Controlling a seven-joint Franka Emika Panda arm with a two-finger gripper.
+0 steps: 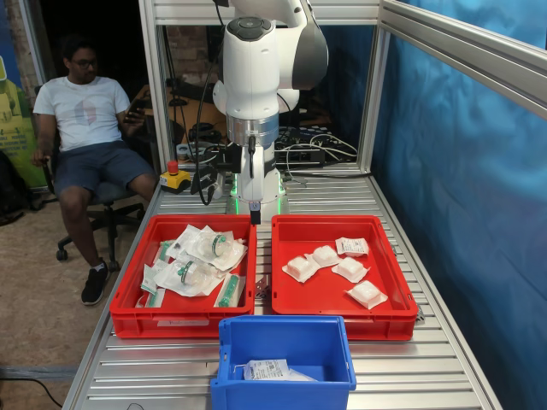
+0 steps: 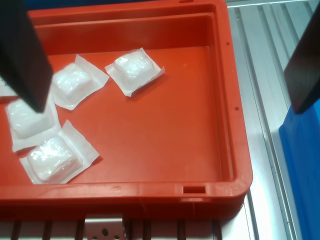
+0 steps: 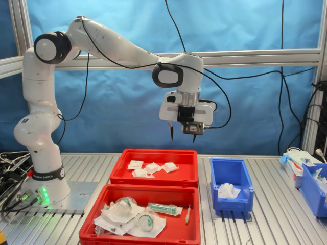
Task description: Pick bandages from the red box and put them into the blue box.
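Robotics lab: alu-profile bench (image 1: 402,218), blue backdrop (image 3: 255,25), e-stop (image 1: 174,177), cabling.

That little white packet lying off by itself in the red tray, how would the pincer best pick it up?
Probably straight down from above, closing on the puffy middle of the lone bandage rather than its thin flat border. It lies flat on the red box floor, apart from the other packets, so both fingers have room. The pincer hangs open, high above.

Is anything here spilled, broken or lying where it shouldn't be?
Nothing stands out. The white bandages lie loose inside the red box, some are already in the blue box, and none sit on the table. The second red crate holds a jumbled but contained pile of pouches. The gripper hangs above, jaws open and empty.
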